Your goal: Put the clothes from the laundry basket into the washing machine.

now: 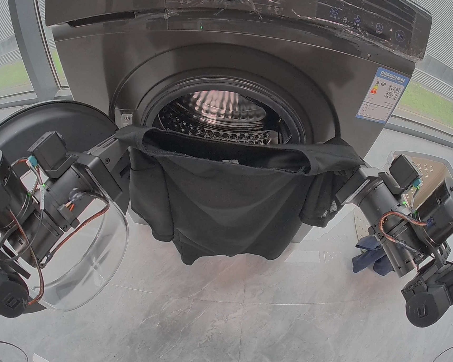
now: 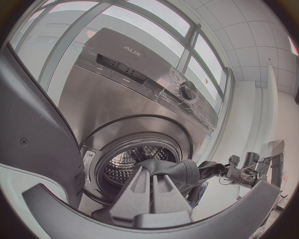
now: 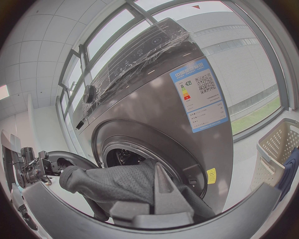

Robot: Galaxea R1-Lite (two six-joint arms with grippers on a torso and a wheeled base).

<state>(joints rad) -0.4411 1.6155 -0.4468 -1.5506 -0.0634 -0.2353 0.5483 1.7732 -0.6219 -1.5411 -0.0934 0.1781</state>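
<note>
The black garment (image 1: pixel 224 205) hangs spread out in front of the washing machine (image 1: pixel 238 58), held up at its two upper corners, so that its top edge runs straight across the lower part of the round drum opening (image 1: pixel 228 113). The rest of the cloth drops down over the machine's front towards the grey floor (image 1: pixel 223 326) without reaching it. The left tool (image 1: pixel 120 143) has the left corner. In the left wrist view its two fingers (image 2: pixel 137 189) lie almost together, with the fabric pinched at their tips. The right tool (image 1: pixel 350 176) has the right corner. In the right wrist view the cloth is bunched over one finger and pressed against the other (image 3: pixel 163 186), so this tool is also closed on the garment. The machine's door (image 1: pixel 57 120) stands swung open on the left behind the left arm, its clear bowl facing sideways. The drum behind the garment is lit and shiny. To the right of the machine, behind the right arm, stands the beige perforated laundry basket (image 1: pixel 434 166), with a blue cloth (image 1: pixel 370 257) hanging over its near side.
</note>
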